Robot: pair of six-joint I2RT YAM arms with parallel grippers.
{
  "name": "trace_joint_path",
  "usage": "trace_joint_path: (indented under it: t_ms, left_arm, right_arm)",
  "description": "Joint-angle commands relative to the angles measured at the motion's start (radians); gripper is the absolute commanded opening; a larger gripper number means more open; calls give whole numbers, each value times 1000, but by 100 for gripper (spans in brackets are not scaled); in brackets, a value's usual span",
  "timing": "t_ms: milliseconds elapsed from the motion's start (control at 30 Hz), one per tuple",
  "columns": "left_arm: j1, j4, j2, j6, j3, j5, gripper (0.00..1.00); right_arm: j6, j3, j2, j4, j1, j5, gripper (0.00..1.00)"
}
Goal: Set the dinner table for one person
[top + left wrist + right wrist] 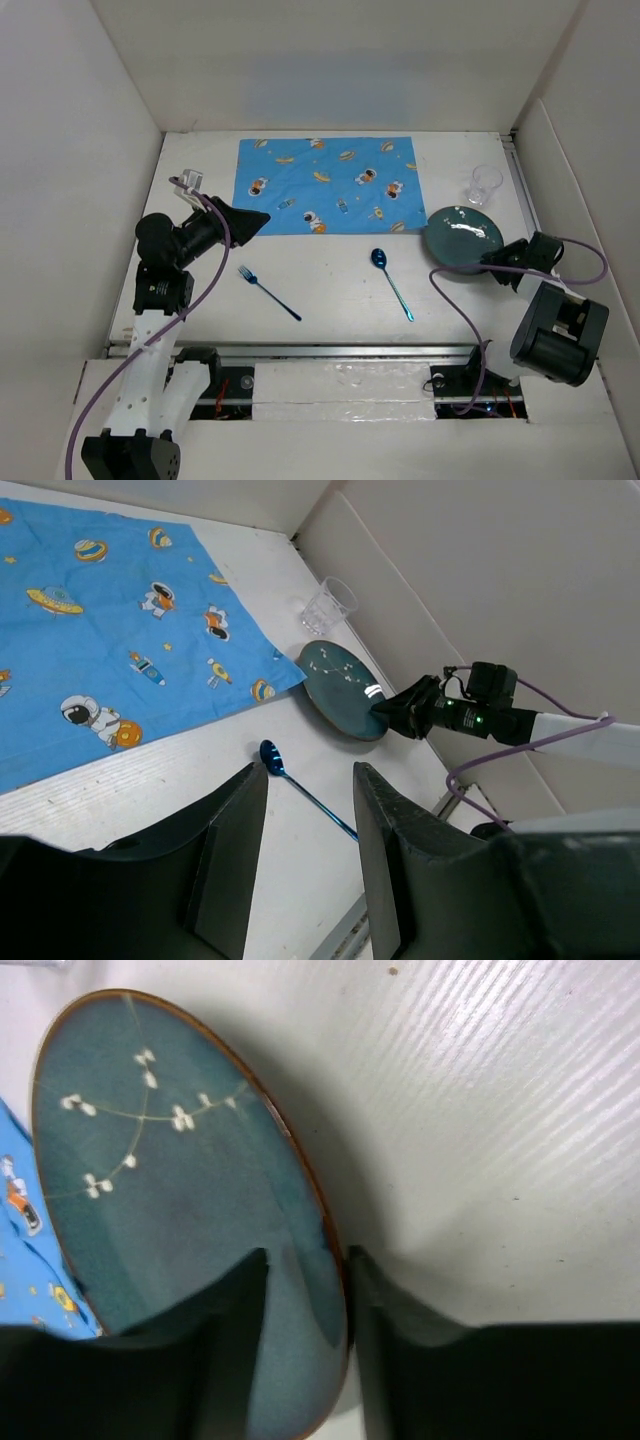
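On the white dinner table [330,330] lie a blue fork [268,292] and a blue spoon [391,282] near the front. A teal plate [460,238] with white blossom marks sits at the right. My right gripper [489,262] is closing on its near rim. In the right wrist view the jaws straddle the plate [170,1150], one finger on its face and the other against the outside of the rim, but my right gripper [307,1255] is not yet shut on it. My left gripper [260,221] hangs open and empty above the table at the left. In its own view the spoon [300,783] lies beyond my left gripper [308,770].
A blue cartoon-printed placemat [328,184] lies flat at the back middle, its right corner beside the plate. A clear glass [485,185] stands upright at the back right. White walls close in the table on the left, back and right.
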Motion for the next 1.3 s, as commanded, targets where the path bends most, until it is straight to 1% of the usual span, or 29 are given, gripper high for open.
trace_joint_path:
  t_ms: [0,33,67,100,133,167,267,367,400,433,467,500,567,633,700,733,800,867,900,933,967,1000,1033,1100,1133,1167,1200,1233,1267]
  left_arm:
    - [-5,32,-5,10,25,32,36]
    - [-5,33,-6,9,24,32,36]
    - [-5,32,-5,10,25,32,36]
    - [-5,32,-5,10,27,28,36]
    - [-5,29,-6,10,28,25,36]
    - [-5,26,-6,13,30,17,36]
    - [-5,15,-11,21,31,0,36]
    - [-5,13,-11,20,33,-10,36]
    - [-5,12,-12,15,31,-23,36]
    - [-5,12,-12,15,31,-26,36]
    - [-5,12,-11,13,31,-30,36]
    - [-5,12,-9,6,30,-33,36]
    - [5,13,-6,-3,27,-41,38]
    - [20,10,1,-23,16,-63,39]
    - [38,9,6,-34,5,-72,42]
    - [38,4,14,-40,2,-90,45]
    - [38,-11,18,-30,14,-106,53]
    - [38,-40,20,-14,20,-136,58]
    - [38,-45,18,-8,25,-141,58]
    - [38,-59,18,1,31,-161,58]
    - [38,-74,18,24,43,-178,58]
    - [38,-80,23,24,43,-178,58]
    - [25,-89,26,35,48,-193,58]
    - [-33,-162,40,82,88,-243,57]
    - [-70,-175,40,107,97,-320,56]
    - [-140,-215,35,150,112,-364,55]
    - [-170,-252,9,168,120,-413,54]
    - [-198,-264,-11,184,122,-523,52]
    - [-260,-270,-35,199,114,-582,50]
  right_arm:
    - [96,22,16,74,-6,-18,38]
    - [122,8,16,100,-6,-16,34]
    - [168,0,19,113,-6,-14,23]
    - [191,-1,16,114,-6,-5,16]
    - [224,-7,11,114,-6,11,5]
    - [232,-9,-4,109,-6,19,0]
    - [243,-20,-79,48,-6,85,0]
    - [223,-6,-321,-94,3,226,0]
    - [199,18,-540,-177,27,327,0]
    - [199,29,-543,-178,27,328,0]
    - [193,43,-655,-184,27,329,0]
    - [180,70,-696,-214,27,309,0]
    - [116,177,-730,-274,27,253,0]
    - [81,251,-718,-316,47,161,0]
    - [76,322,-696,-319,86,86,0]
    - [82,339,-690,-305,98,49,0]
    - [108,362,-655,-215,156,-64,0]
    - [156,373,-561,-105,243,-85,0]
    - [162,393,-526,-74,377,-23,0]
    - [153,408,-445,-31,452,26,0]
    - [128,451,-338,44,638,127,0]
    - [128,488,-337,45,639,128,0]
    - [113,524,-203,57,679,137,0]
    - [104,598,-71,135,750,98,0]
    - [105,661,-6,165,750,70,0]
    - [116,686,111,252,764,47,0]
    - [139,706,169,309,764,-17,0]
    - [149,766,225,351,764,-52,0]
    - [157,810,325,357,764,-71,0]
